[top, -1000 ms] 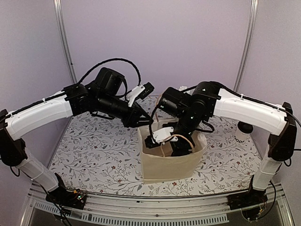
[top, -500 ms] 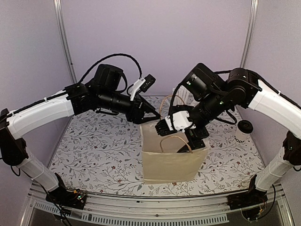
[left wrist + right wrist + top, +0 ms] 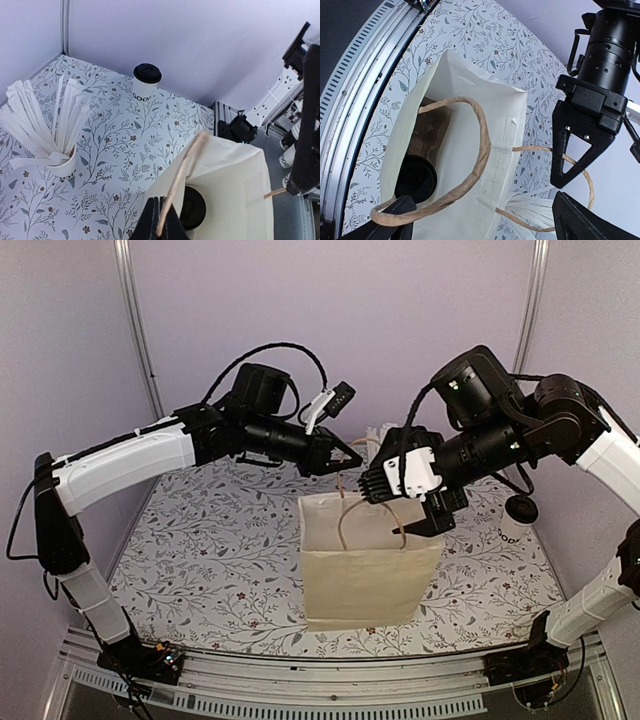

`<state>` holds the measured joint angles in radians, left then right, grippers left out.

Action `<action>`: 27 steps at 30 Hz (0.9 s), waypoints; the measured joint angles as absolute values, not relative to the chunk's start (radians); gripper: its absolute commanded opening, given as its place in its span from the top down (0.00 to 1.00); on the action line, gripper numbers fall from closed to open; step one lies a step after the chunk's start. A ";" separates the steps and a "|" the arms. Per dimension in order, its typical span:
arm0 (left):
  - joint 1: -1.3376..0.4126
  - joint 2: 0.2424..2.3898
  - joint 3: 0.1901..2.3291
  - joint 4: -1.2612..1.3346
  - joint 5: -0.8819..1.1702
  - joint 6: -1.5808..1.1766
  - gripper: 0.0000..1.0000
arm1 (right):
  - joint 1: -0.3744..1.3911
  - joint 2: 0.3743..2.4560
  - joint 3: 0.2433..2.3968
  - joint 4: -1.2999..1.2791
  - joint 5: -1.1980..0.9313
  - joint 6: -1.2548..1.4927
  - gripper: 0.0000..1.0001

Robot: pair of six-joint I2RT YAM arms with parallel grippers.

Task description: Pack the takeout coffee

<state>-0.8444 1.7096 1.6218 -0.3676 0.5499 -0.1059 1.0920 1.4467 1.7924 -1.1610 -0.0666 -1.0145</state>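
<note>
A takeout coffee point(image 3: 518, 519), a white cup with dark lettering and a black lid point(image 3: 147, 73), stands on the table to the right of the cream paper bag point(image 3: 368, 565). Inside the bag a second black lid point(image 3: 416, 180) shows beside a brown cardboard holder point(image 3: 427, 131). My left gripper point(image 3: 161, 223) is shut on the bag's far paper handle point(image 3: 186, 167), holding it up. Just above the bag's mouth hangs my right gripper point(image 3: 480, 216), open, with the near handle point(image 3: 481, 150) looping between its fingers.
A white cup full of long white straws point(image 3: 50, 137) stands on the flowered table point(image 3: 210, 560) behind the bag. Walls close the back and both sides. The two arms meet over the bag.
My right gripper has risen out of the bag, still open. My left gripper moved right to the far handle and closed on it. The bag now stands taller.
</note>
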 measured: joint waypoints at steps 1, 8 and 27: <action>-0.841 1.710 1.625 -0.362 0.558 -0.108 1.00 | 1.092 1.437 1.792 -1.156 -0.054 -1.017 0.01; -0.811 1.708 1.641 -0.367 0.569 -0.083 1.00 | 1.014 1.390 1.796 -1.104 0.019 -1.029 0.01; -0.932 1.509 1.397 -0.332 0.490 -0.084 1.00 | 0.357 1.159 1.341 -0.933 -0.182 -0.937 0.01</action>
